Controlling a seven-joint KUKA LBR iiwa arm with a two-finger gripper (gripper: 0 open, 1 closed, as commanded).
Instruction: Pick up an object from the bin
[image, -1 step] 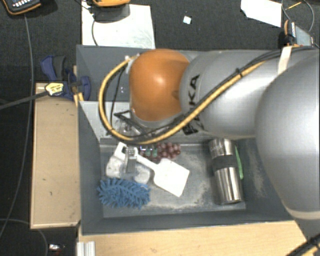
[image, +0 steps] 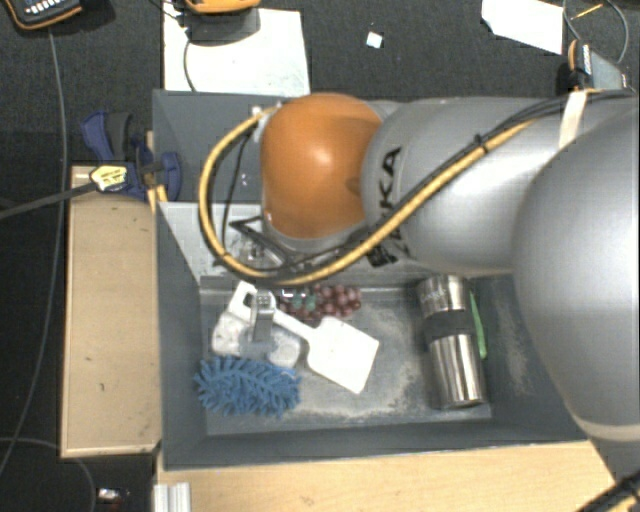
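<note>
Along the grey metal bin's (image: 395, 392) right side lies a shiny steel cylindrical flask (image: 452, 352), with a flat white spatula and a shaggy blue mitt (image: 248, 387) to its left. At the left, the gripper (image: 262, 322) stands over a crumpled whitish lump (image: 231, 331) (grip loose or clenched: cannot tell).

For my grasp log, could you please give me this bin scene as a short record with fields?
hand: low in the bin at its left part, over a pale crumpled white object
below it in view: blue shaggy duster head
right of it: flat white spatula
above the spatula: dark red grape bunch
right part: steel flask, green item along its right side
</note>
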